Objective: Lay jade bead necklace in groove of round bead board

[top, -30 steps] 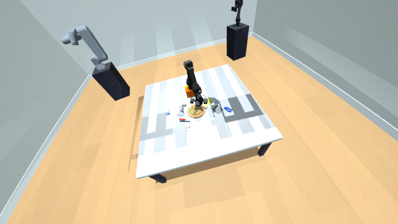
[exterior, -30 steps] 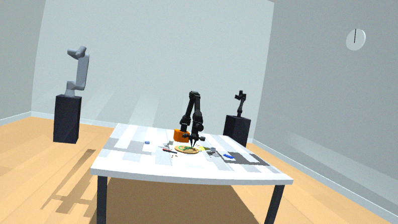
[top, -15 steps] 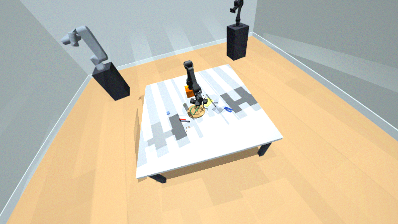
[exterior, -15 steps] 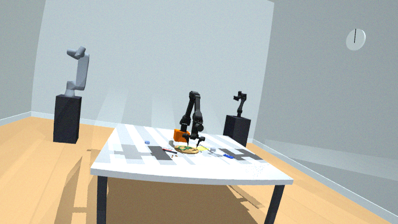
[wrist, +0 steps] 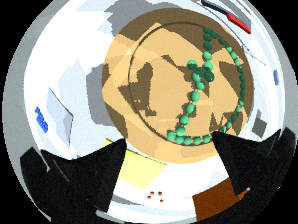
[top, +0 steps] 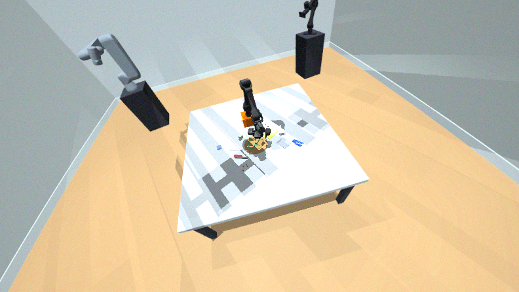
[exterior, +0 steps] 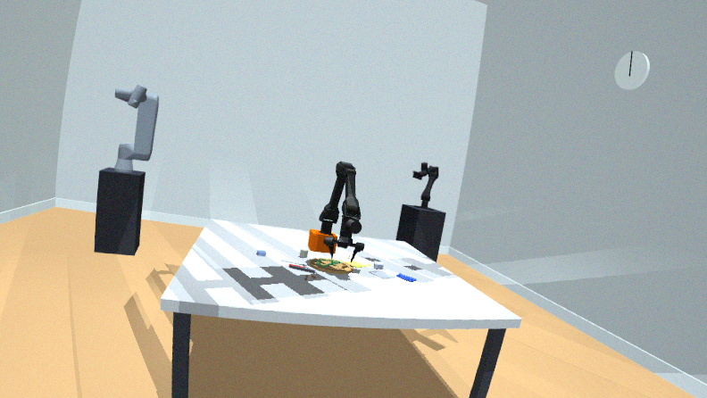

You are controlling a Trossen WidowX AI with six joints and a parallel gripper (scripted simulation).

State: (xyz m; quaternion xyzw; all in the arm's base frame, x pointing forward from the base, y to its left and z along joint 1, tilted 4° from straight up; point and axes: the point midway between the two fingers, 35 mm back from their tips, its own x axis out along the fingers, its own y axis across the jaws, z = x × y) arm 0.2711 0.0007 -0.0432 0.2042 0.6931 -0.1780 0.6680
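Far black arm (top: 310,18) cut off at top edge in top view; small brown beads (top: 245,167) (exterior: 310,277) (wrist: 155,195) too small to count in top and exterior views. Orange block (top: 247,119) (exterior: 320,240) (wrist: 214,198) partly hidden by arm in top view; red-and-dark tool (top: 240,156) (exterior: 301,268) (wrist: 232,19) clipped at wrist view's top, kind unclear.

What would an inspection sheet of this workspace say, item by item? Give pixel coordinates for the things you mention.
Surface: white rectangular table (top: 308,170) (exterior: 345,313), patched with shadows.
Job's things: green bead necklace (wrist: 190,108) on round tan wooden board (wrist: 112,85); one side follows the groove, the rest cuts across inside.
Clutter: yellow flat sheet (wrist: 135,167), red-and-dark stick-shaped object (wrist: 239,23), blue ridged object (wrist: 41,120), others.
End effector: black, open, empty (wrist: 170,137).
Cables: nothing seen.
Surroundings: two pedestal-mounted arms, grey (top: 119,54) (exterior: 146,126) and black (top: 310,19) (exterior: 429,187).
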